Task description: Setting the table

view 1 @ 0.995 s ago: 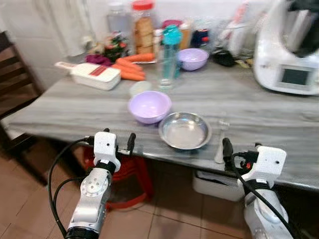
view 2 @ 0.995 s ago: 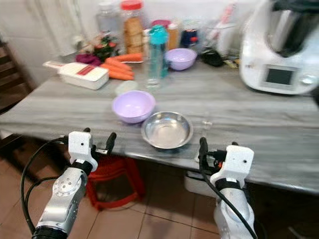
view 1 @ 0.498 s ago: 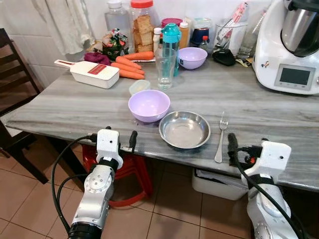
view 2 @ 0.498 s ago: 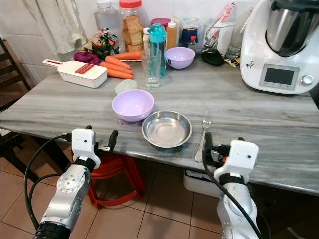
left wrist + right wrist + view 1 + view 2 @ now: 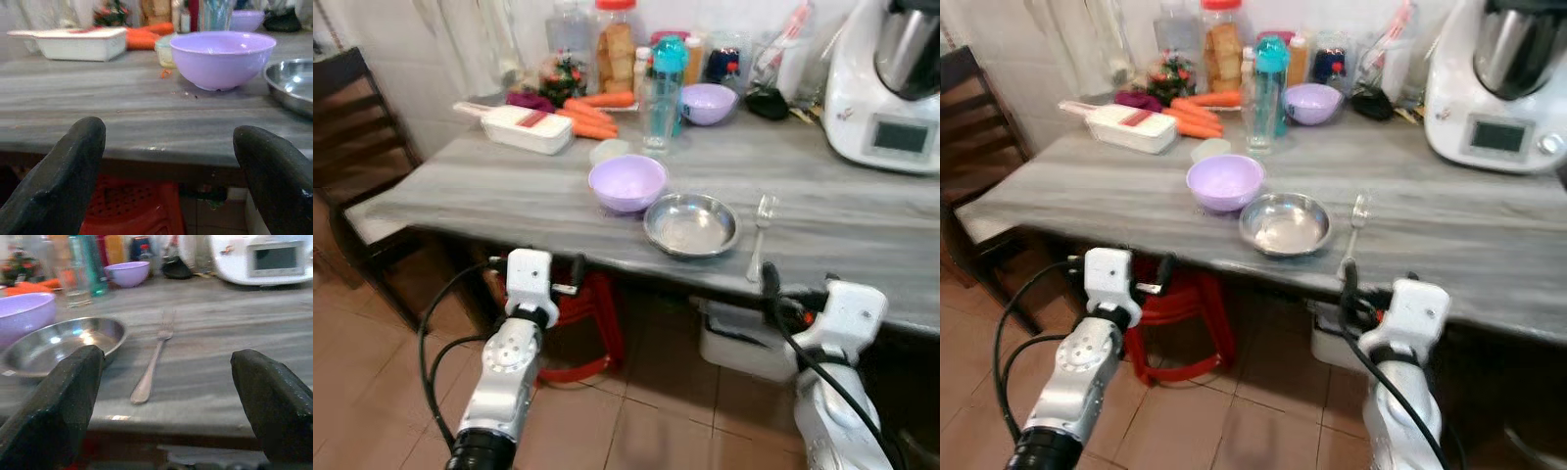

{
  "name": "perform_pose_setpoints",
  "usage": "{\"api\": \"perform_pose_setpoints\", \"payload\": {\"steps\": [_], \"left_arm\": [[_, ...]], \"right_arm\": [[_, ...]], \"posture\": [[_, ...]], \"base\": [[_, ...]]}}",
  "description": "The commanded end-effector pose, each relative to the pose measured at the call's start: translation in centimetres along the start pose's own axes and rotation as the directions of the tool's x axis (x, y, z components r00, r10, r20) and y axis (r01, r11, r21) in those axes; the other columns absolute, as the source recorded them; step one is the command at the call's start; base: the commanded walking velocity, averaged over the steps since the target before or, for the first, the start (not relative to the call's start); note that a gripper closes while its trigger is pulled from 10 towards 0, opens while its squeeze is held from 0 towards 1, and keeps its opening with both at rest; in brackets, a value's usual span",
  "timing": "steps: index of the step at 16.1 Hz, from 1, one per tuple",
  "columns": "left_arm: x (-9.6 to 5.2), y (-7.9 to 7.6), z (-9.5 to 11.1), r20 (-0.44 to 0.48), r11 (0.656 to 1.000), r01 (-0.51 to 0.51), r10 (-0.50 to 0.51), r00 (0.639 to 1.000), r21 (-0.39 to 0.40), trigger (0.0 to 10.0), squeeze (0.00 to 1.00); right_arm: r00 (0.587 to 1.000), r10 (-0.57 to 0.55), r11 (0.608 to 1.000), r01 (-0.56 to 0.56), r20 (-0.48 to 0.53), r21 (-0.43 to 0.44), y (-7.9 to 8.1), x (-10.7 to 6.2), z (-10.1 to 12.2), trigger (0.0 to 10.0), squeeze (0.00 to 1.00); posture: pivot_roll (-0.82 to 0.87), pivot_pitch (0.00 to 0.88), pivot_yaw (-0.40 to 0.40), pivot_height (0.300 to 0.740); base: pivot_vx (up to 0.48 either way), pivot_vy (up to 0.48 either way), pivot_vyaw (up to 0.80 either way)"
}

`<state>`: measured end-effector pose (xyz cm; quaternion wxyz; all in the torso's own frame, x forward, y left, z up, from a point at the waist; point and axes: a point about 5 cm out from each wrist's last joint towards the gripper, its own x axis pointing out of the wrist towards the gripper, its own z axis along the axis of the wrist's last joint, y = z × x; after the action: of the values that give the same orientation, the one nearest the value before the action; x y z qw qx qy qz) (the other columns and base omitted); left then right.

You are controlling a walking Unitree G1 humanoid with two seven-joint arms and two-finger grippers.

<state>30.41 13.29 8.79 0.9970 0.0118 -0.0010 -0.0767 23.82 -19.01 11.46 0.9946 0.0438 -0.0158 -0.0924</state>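
Observation:
A lilac bowl (image 5: 627, 182) stands near the front of the grey table (image 5: 489, 196). Right of it sits a shallow steel dish (image 5: 691, 224), with a fork (image 5: 759, 235) lying beside that. A clear glass (image 5: 658, 117) and a second lilac bowl (image 5: 709, 103) are farther back. My left gripper (image 5: 168, 142) is open, held just short of the table's front edge and facing the lilac bowl (image 5: 222, 58). My right gripper (image 5: 166, 367) is open too, at the edge before the fork (image 5: 152, 364) and the steel dish (image 5: 58, 345). Neither holds anything.
A white kitchen machine (image 5: 891, 88) stands at the back right. Carrots (image 5: 597, 113), a white slicer box (image 5: 524, 127), jars and bottles crowd the back. A dark chair (image 5: 362, 108) is on the left. Under the table are a red stool (image 5: 582, 323) and a white bin (image 5: 739, 338).
The whole picture has shifted: the table now looks a little higher, with more floor in view. Both grippers stay open at the table's front edge. Nothing on the table moved.

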Motion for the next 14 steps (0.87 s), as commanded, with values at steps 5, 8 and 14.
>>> {"api": "perform_pose_setpoints", "payload": {"steps": [5, 8, 14], "left_arm": [[-0.05, 0.13, -0.25, -0.011, 1.000, -0.007, 0.007, 1.000, 0.001, 10.0, 0.00], [-0.13, 0.18, -0.40, -0.016, 1.000, -0.002, 0.002, 1.000, -0.003, 10.0, 0.00], [0.00, 0.08, -0.37, -0.014, 1.000, 0.006, -0.006, 1.000, -0.005, 10.0, 0.00]], "right_arm": [[1.000, 0.024, 1.000, -0.024, -0.002, -0.009, 0.22, 0.25, 0.14, 10.0, 0.00], [1.000, 0.029, 1.000, -0.029, -0.012, -0.009, 0.25, 0.25, -0.01, 10.0, 0.00], [0.999, 0.017, 0.999, -0.015, -0.046, 0.049, 0.14, 0.39, -0.31, 10.0, 0.00]], "posture": [[-0.14, 0.000, 0.061, 0.740], [-0.13, 0.000, 0.057, 0.740], [-0.13, 0.000, 0.055, 0.740]], "base": [[-0.312, 0.000, 0.00], [-0.309, 0.000, 0.00], [-0.309, 0.000, 0.00]]}}
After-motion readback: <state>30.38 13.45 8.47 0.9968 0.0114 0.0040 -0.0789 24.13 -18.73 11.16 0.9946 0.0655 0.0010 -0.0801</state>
